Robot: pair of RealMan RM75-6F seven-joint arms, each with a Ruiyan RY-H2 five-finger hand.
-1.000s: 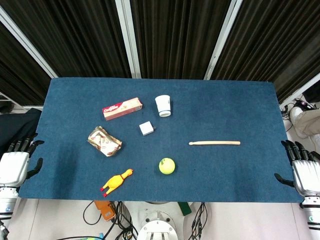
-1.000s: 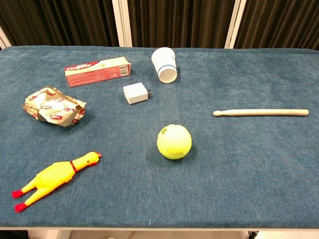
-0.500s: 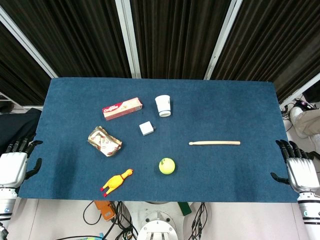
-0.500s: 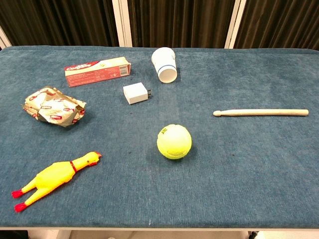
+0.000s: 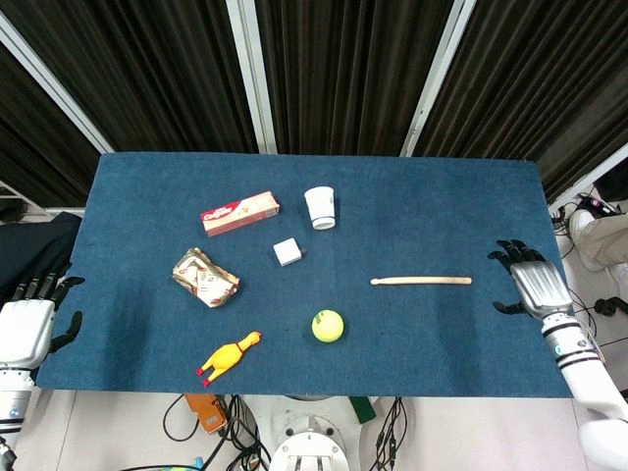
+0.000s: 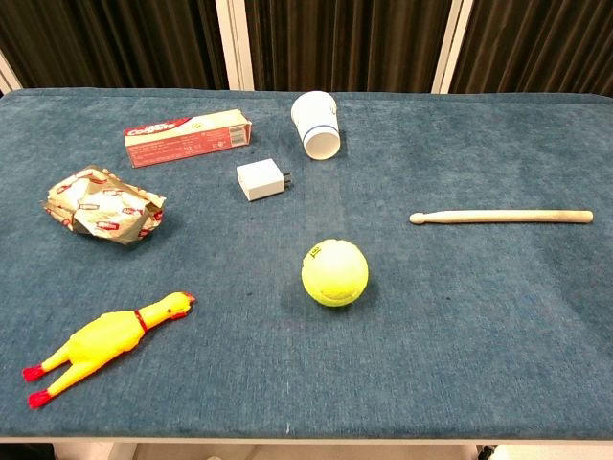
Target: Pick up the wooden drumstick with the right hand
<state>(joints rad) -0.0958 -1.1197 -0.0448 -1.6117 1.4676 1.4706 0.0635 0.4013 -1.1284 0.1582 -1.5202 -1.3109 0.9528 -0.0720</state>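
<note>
The wooden drumstick [image 5: 421, 281] [image 6: 501, 217] lies flat on the blue table, tip pointing left, right of centre. In the head view my right hand [image 5: 531, 282] hovers over the table's right part, a short way right of the drumstick's butt end, fingers spread, holding nothing. My left hand [image 5: 26, 319] stays off the table's left edge, fingers apart and empty. Neither hand shows in the chest view.
On the blue table [image 5: 432, 206] also lie a yellow tennis ball [image 5: 328, 325], a rubber chicken [image 5: 228, 356], a crumpled wrapper [image 5: 204, 277], a white charger [image 5: 287, 252], a paper cup [image 5: 320, 207] and a toothpaste box [image 5: 240, 213], all left of the drumstick.
My right hand has moved down and inward from beyond the table's right edge to just right of the drumstick. The left hand and all objects are unmoved.
</note>
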